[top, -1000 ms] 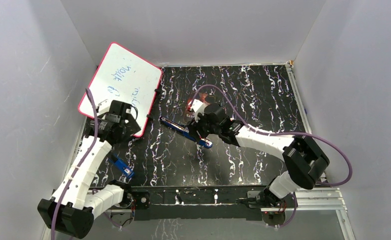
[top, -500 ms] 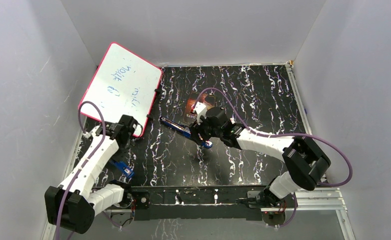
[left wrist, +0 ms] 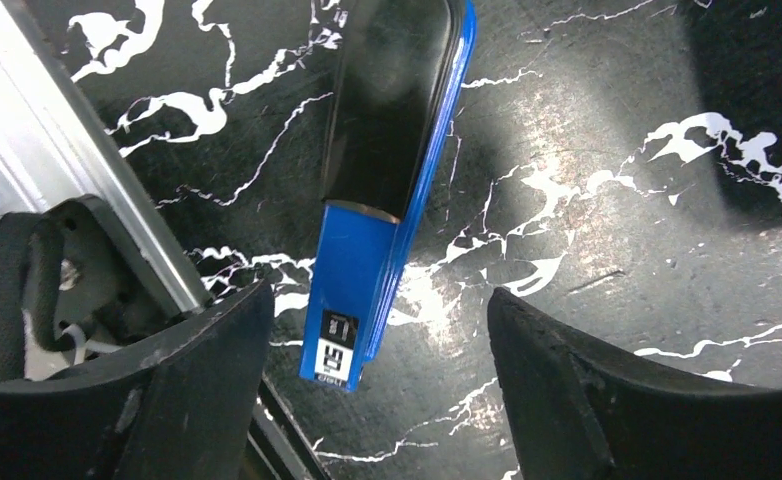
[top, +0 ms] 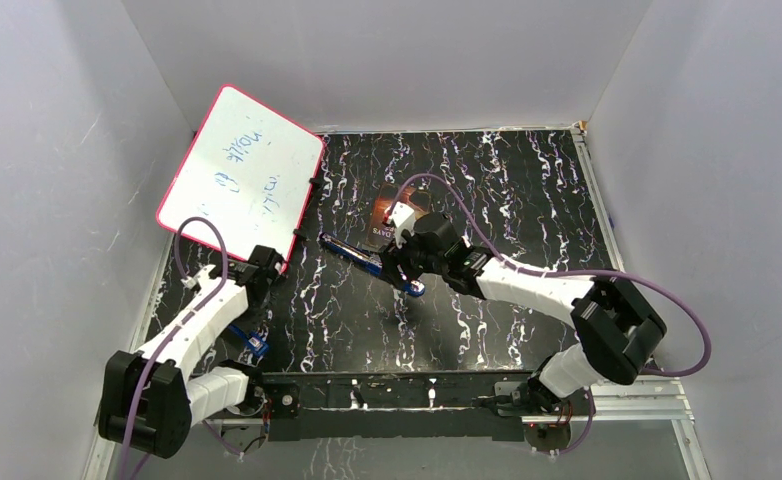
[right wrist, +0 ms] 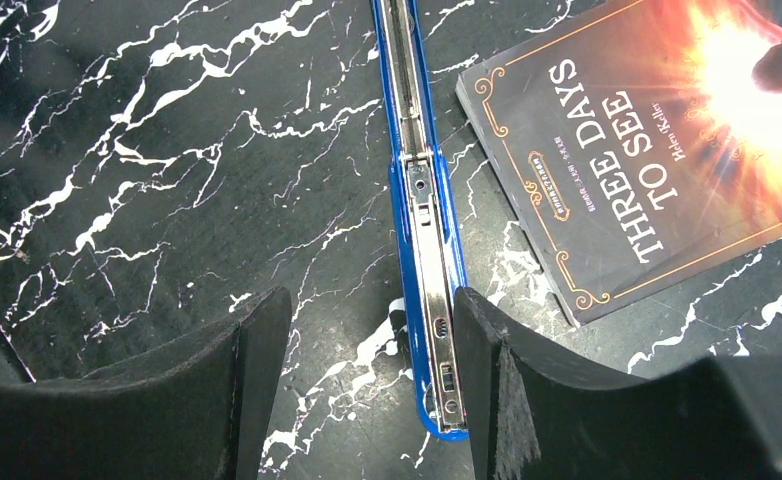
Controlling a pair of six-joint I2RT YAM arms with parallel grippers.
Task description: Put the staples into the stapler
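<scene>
Left hand (left wrist: 377, 300) dropped, spread, empty; right hand (right wrist: 369, 300) spread astride blue, silver-railed stapler (right wrist: 425, 250).

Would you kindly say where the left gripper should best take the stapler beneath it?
Take the stapler across its narrow width, near the blue end, from straight above: it lies long and slim, and the open fingers flank its sides.

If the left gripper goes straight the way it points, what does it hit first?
Likely the blue-and-black stapler lying on the table, between the open fingers of the left gripper. The gap above it is hard to judge.
</scene>
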